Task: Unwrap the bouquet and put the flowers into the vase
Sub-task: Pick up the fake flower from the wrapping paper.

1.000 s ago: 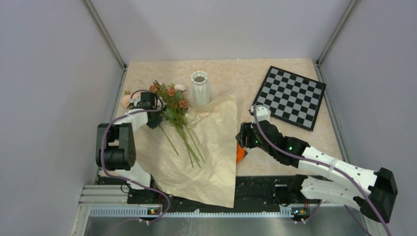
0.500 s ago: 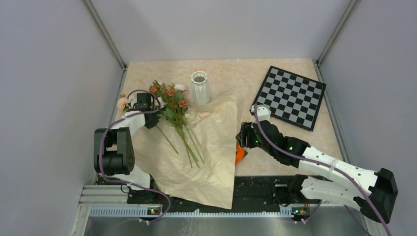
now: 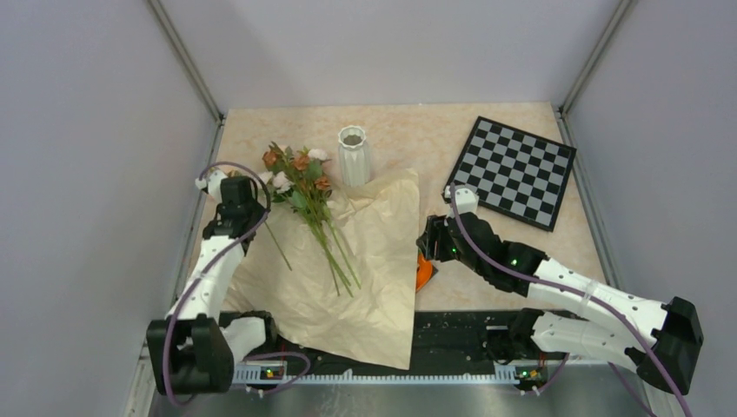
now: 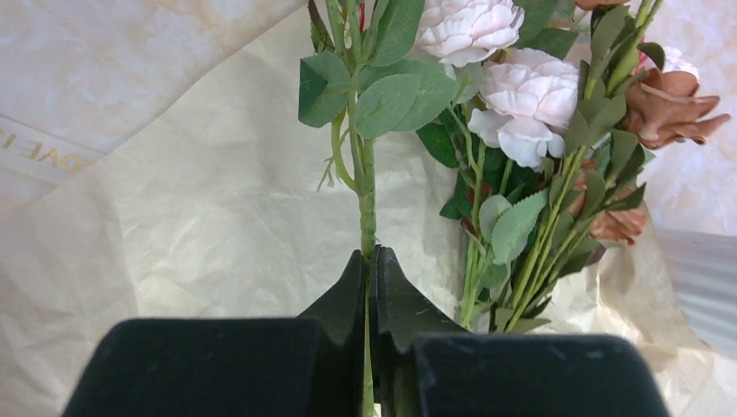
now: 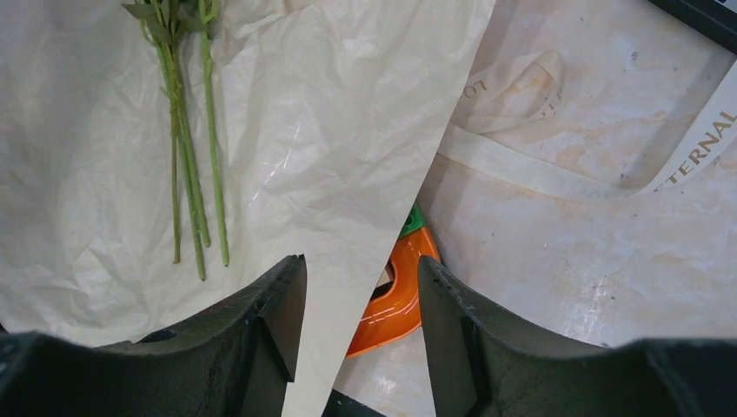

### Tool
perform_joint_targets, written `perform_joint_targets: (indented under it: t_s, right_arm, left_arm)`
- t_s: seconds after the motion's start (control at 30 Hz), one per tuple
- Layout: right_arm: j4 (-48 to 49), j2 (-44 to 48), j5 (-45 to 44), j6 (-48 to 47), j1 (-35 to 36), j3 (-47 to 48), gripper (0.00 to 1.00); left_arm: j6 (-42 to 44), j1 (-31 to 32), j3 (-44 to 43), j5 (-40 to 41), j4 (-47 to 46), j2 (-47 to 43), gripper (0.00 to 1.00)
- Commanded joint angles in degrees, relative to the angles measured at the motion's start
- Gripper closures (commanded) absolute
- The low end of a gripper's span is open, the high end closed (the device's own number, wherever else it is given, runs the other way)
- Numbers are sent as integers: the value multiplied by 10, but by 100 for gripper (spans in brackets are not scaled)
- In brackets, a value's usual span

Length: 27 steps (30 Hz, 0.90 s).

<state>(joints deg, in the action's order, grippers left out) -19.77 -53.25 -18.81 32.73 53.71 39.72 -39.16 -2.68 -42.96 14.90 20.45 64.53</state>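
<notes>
The bouquet's kraft paper (image 3: 361, 261) lies spread open on the table, and the flowers (image 3: 302, 174) rest on its upper left part with their stems (image 5: 189, 165) pointing toward the near edge. My left gripper (image 3: 252, 211) is shut on one green stem (image 4: 368, 200) that carries pale pink roses (image 4: 530, 95); the rest of the bunch (image 4: 600, 156) lies just to its right. The white ribbed vase (image 3: 353, 156) stands upright behind the paper. My right gripper (image 5: 361, 278) hangs open over the paper's right edge, holding nothing.
An orange plastic ring (image 5: 401, 295) pokes out from under the paper edge below the right jaws. The cream ribbon (image 5: 521, 169) lies loose on the table. A chessboard (image 3: 513, 169) sits at the back right. Side walls close in on both sides.
The left gripper closed on one stem and rose with it, lifting that stem off the paper. The left arm swung round. The right arm stayed still.
</notes>
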Motion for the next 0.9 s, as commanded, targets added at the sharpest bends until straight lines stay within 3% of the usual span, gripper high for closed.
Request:
perform_joint_targets:
  t_s: [0.0, 0.23, 0.5, 0.7, 0.87]
  right_arm:
    - [20, 8, -1, 2, -8, 2, 48]
    - [42, -21, 22, 2, -8, 5, 49]
    - [45, -34, 32, 10, -8, -1, 51]
    - [35, -23, 24, 14, -8, -6, 51]
    - [34, -18, 18, 15, -8, -8, 51]
  left_arm:
    - [1, -3, 32, -12, -3, -76, 100]
    - [-9, -3, 80, -54, -6, -110, 100]
    - [-33, -3, 74, -84, -15, 43, 100]
    - [-23, -3, 49, -76, -20, 100, 100]
    - [-11, -3, 34, -53, -2, 105, 84]
